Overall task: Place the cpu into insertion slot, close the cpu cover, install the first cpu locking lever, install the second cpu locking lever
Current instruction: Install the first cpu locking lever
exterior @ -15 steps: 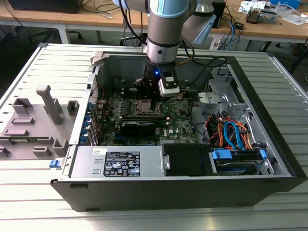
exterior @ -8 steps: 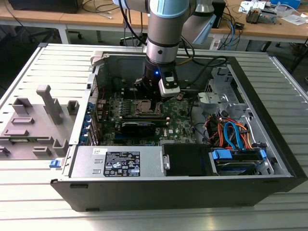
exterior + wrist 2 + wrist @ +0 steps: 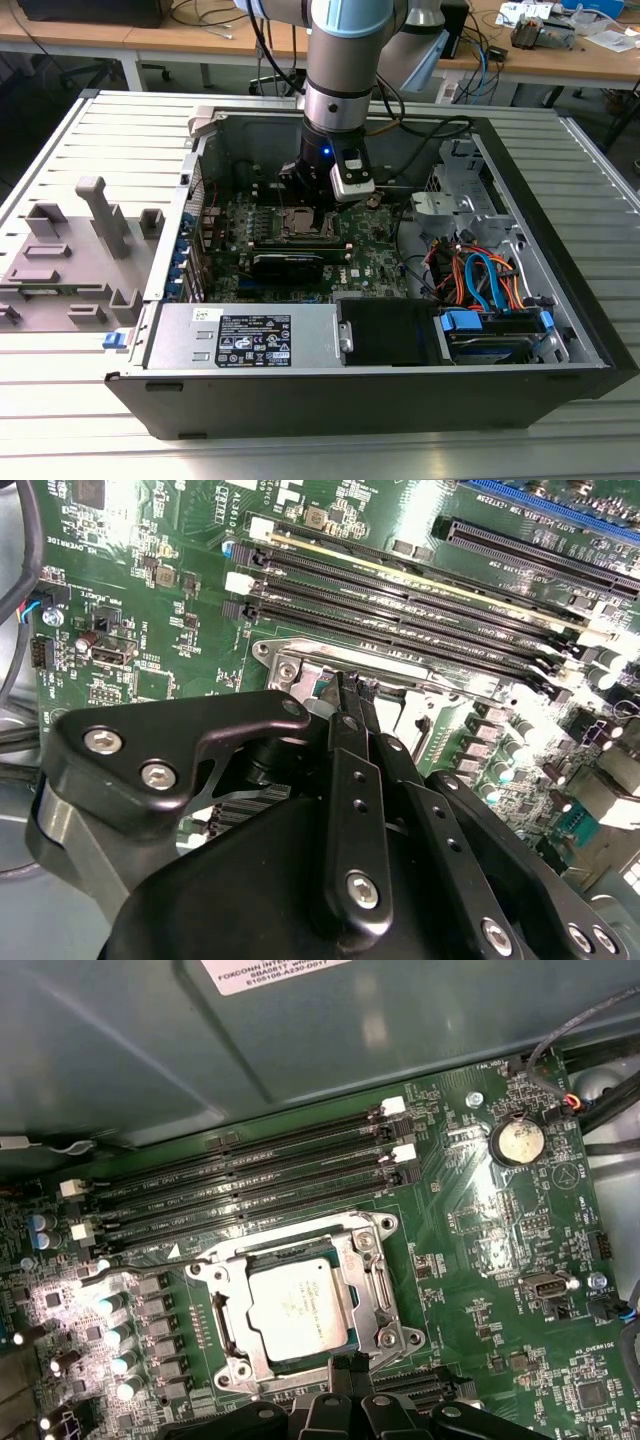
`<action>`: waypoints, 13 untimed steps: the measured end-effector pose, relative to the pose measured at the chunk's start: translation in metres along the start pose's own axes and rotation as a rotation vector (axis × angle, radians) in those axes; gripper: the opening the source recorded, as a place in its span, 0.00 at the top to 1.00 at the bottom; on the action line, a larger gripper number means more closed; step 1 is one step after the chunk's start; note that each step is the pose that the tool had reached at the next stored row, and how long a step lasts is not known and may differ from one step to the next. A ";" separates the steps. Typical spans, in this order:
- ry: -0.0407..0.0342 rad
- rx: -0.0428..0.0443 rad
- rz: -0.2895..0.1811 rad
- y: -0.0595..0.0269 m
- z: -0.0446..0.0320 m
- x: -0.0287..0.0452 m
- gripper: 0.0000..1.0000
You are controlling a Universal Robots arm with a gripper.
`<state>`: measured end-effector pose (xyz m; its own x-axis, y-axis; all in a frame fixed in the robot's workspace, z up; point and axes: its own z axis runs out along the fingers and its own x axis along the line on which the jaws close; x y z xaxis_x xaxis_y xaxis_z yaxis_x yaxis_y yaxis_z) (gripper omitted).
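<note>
My claw [image 3: 350,705] is pressed together with nothing between the tips that I can see, and it sits low at one edge of the insertion slot [image 3: 290,1258], near the middle of the motherboard [image 3: 470,1260]. The cpu [image 3: 300,1310] lies in that slot with its silvery top up. The cpu cover [image 3: 375,1275] looks to lie flat around it, though I cannot tell whether it is latched. I think the main danger is a slip. With my tips this close to the frame, an off-line push could skid them onto the green board and scrape the small parts there. It could also lean on the cover unevenly and stress the chip or the contacts under it, if the chip sits at all crooked. The thin lever [image 3: 150,1272] at the slot's side could spring back if it is not hooked. My trailing cables [image 3: 425,128] could catch on the wall of the computer case [image 3: 560,260]. By my count there is one cpu, one cover, one slot and four corner screws on the slot's frame. I am sure of only one lever rod. Beside the slot are eight long memory slots [image 3: 250,1175] and one coin battery [image 3: 517,1142]. There is one power supply [image 3: 250,337] along the case's near wall. One case and one grey fixture [image 3: 70,255] stand on the bench [image 3: 60,420], the fixture by the bench's edge at the exterior view's left.
</note>
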<state>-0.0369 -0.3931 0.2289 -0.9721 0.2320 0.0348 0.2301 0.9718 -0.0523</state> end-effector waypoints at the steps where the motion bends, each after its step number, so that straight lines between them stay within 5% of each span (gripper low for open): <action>1: 0.0000 0.0000 -0.001 0.0000 0.0000 0.0000 0.89; 13: -0.0009 0.0002 -0.019 0.0000 0.0000 0.0000 0.89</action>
<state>-0.0369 -0.3931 0.2288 -0.9764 0.2130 0.0350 0.2111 0.9761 -0.0518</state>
